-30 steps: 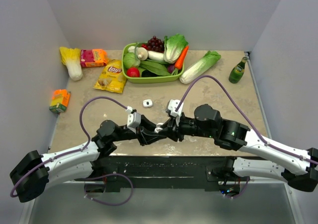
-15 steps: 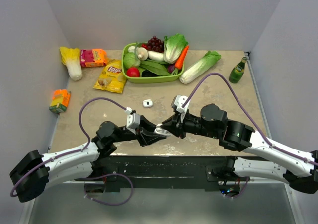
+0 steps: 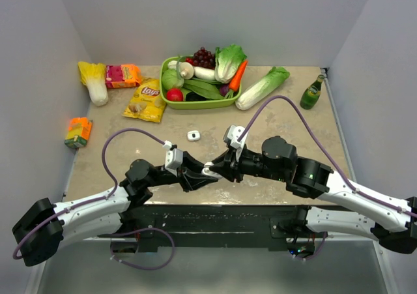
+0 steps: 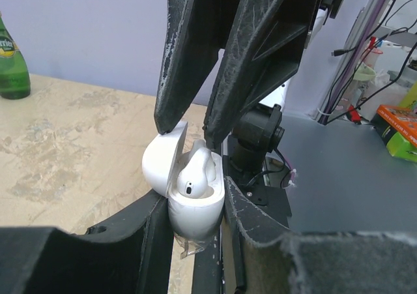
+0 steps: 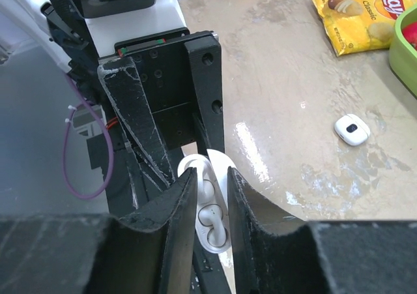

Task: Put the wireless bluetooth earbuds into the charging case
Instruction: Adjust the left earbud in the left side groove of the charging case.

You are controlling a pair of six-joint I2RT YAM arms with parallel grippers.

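One open charging case (image 4: 194, 217) sits clamped in left claw (image 4: 194, 206); right claw (image 5: 211, 180) state unclear.

Black-and-white arms (image 3: 91, 212), purple cables (image 3: 130, 130)

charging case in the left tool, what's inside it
One white earbud sits in the open charging case. The right tool and that earbud cover the rest of the inside, so a second earbud cannot be seen or ruled out.

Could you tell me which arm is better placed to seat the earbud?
Right, probably: the right end effector straddles the earbud in the open case, which the left end effector is clamping.
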